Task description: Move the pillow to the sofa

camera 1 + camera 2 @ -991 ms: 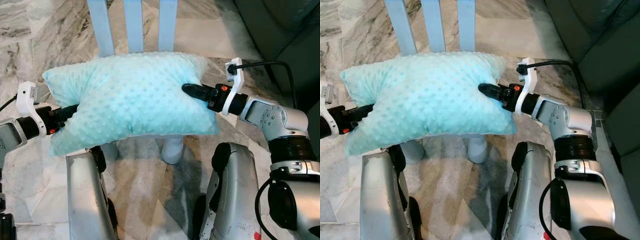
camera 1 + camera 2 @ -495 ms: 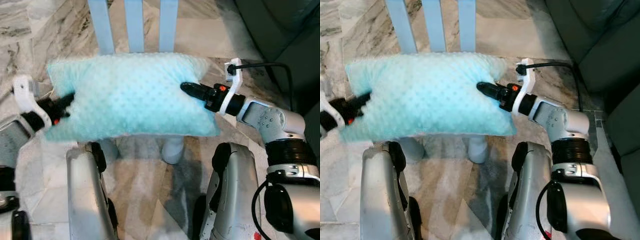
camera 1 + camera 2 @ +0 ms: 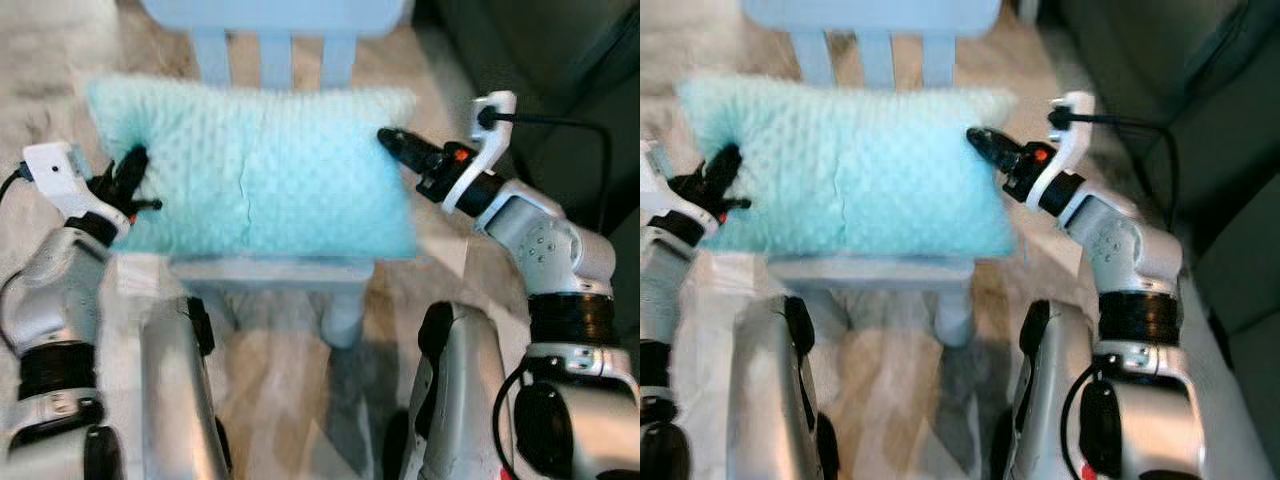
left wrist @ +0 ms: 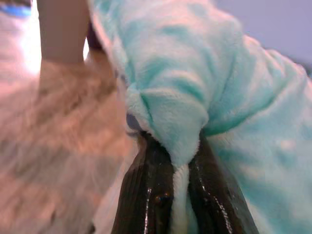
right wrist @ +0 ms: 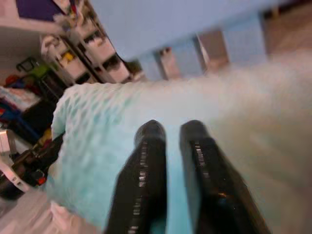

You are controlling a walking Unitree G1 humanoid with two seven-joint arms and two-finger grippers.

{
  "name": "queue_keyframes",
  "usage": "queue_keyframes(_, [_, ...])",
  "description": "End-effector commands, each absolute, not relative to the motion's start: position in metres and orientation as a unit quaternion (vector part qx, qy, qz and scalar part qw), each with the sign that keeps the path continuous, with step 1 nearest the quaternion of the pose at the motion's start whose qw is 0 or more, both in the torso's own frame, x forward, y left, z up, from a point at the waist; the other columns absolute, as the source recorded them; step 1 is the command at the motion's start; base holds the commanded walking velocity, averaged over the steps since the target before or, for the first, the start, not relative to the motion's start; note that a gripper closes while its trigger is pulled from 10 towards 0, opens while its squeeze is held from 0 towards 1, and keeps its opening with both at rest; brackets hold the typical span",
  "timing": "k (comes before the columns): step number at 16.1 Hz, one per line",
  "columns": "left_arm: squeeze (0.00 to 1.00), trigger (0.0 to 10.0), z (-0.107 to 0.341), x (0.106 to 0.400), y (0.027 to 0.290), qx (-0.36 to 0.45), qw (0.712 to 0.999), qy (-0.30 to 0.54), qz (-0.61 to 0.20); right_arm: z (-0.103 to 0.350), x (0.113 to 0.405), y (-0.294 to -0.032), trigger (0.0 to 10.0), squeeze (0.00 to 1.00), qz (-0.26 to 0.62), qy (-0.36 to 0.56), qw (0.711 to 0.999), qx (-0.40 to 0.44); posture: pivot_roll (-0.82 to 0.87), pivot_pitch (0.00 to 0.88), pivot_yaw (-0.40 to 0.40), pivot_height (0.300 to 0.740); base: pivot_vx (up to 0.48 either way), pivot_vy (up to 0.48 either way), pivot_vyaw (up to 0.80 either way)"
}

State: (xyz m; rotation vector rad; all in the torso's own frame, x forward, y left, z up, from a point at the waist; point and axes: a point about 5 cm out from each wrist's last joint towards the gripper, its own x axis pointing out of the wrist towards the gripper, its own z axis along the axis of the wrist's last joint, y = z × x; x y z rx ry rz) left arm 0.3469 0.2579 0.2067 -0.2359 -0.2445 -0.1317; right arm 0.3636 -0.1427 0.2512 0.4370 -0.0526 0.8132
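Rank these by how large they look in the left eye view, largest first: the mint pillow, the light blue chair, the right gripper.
1. Mint pillow, spanning most of the seat.
2. Light blue chair; mostly hidden under the pillow and cut off at the top, so its showing parts look smaller.
3. Right gripper, slim black fingers at the pillow's edge.

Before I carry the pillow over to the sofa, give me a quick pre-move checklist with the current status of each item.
1. Left gripper has the pillow: ok, a fold of fabric sits pinched between its fingers in the left wrist view.
2. Right gripper has the pillow: cannot tell, its tips touch the right edge but no pinch shows.
3. Pillow off the chair: cannot tell, it lies over the seat.
4. Pillow level: ok, roughly flat between both arms.
5. Sofa within sight: ok, dark upholstery on the robot's right.
6. Image sharpness: not ok, the views are blurred.
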Motion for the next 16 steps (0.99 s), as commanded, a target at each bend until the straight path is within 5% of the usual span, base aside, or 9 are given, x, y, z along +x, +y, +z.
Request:
queue_keyframes(1, [0.00, 0.0, 0.218, 0.347, 0.253, -0.106, 0.981, -0.152, -0.056, 0.254, 0.358, -0.147, 0.0, 0.00, 0.380, -0.052, 0.901, 0.205, 0.05, 0.000, -0.033, 0.319, 0.000, 0.000, 0.00])
queue_keyframes(6, [0.00, 0.0, 0.196, 0.345, 0.222, -0.129, 0.978, -0.155, -0.053, 0.226, 0.343, -0.148, 0.0, 0.00, 0.345, -0.046, 0.923, 0.165, 0.03, 0.000, -0.023, 0.319, 0.000, 0.000, 0.00])
queue_keyframes(7, [0.00, 0.0, 0.185, 0.346, 0.223, -0.134, 0.980, -0.138, -0.048, 0.221, 0.345, -0.148, 7.5, 0.00, 0.331, -0.036, 0.931, 0.148, 0.03, 0.000, -0.021, 0.319, 0.000, 0.000, 0.00])
queue_keyframes(8, [0.00, 0.0, 0.171, 0.347, 0.222, -0.141, 0.984, -0.106, -0.041, 0.216, 0.348, -0.150, 10.0, 0.00, 0.316, -0.029, 0.938, 0.140, 0.03, 0.000, -0.019, 0.319, 0.000, 0.000, 0.00])
queue_keyframes(9, [0.00, 0.0, 0.169, 0.346, 0.222, -0.148, 0.983, -0.103, -0.038, 0.215, 0.348, -0.151, 10.0, 0.38, 0.313, -0.026, 0.938, 0.147, 0.03, 0.000, -0.019, 0.319, 0.000, 0.000, 0.00])
queue_keyframes(10, [0.00, 0.0, 0.164, 0.346, 0.222, -0.149, 0.984, -0.091, -0.035, 0.212, 0.348, -0.151, 10.0, 1.00, 0.313, -0.017, 0.939, 0.142, 0.03, 0.000, -0.019, 0.319, 0.000, 0.000, 0.00])
queue_keyframes(16, [0.00, 0.0, 0.143, 0.333, 0.216, -0.141, 0.987, -0.045, -0.055, 0.211, 0.355, -0.163, 10.0, 1.00, 0.287, -0.004, 0.955, 0.076, 0.05, 0.000, -0.033, 0.319, 0.000, 0.000, 0.00])
